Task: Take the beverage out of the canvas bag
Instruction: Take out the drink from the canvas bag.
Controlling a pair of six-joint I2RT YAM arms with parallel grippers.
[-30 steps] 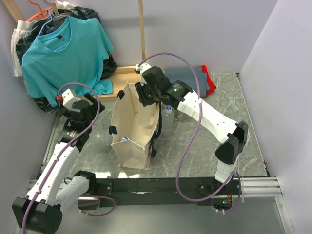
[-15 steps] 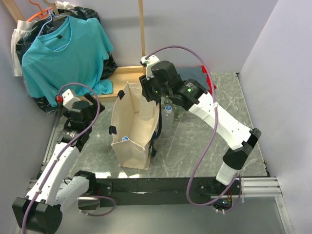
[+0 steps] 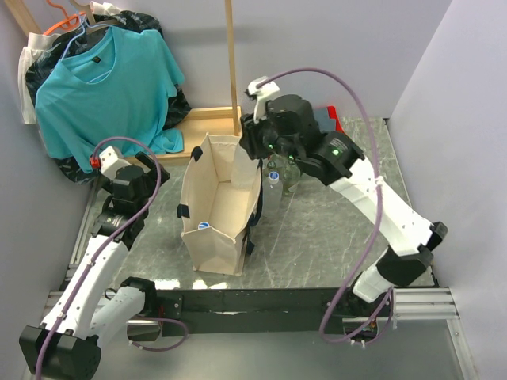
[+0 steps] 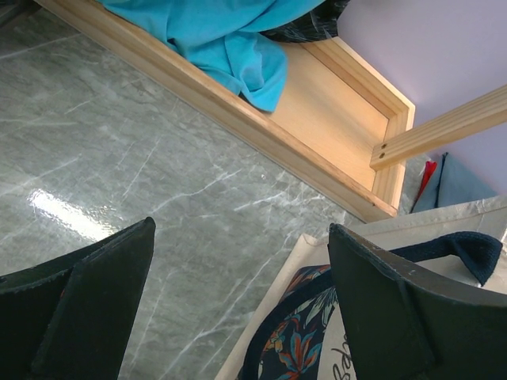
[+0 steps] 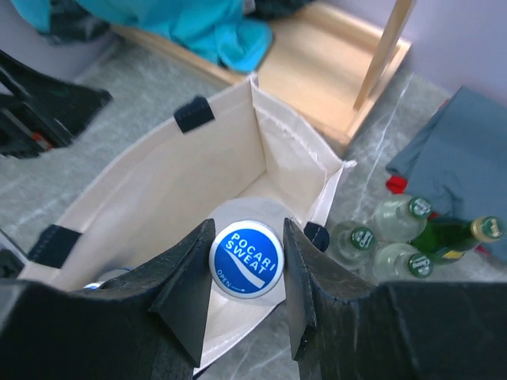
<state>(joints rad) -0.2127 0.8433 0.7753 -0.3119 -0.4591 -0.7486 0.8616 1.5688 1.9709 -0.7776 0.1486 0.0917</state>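
- Beverage (image 5: pixel 246 270) sits pinched upright between the right gripper (image 5: pixel 247 252), jaws drawn narrow on it.
- It hangs in the canvas bag (image 5: pixel 158 182) mouth, far end, mid tabletop (image 3: pixel 333 229).
- Left gripper (image 4: pixel 239 231) spread wide, empty, near the bag.

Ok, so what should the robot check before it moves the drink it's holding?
1. Grip: the right gripper is shut on the top of the bottle: ok.
2. Bottle's bottom higher than the rim of the canvas bag: cannot tell, both views look down from above.
3. Bag standing upright with its mouth open: ok.
4. Out of the way: the left gripper is open, empty and off to the bag's side: ok.
5. Free spot right beside the bag on the right arm's side: not ok, other bottles stand there, so it should probably aim farther out.
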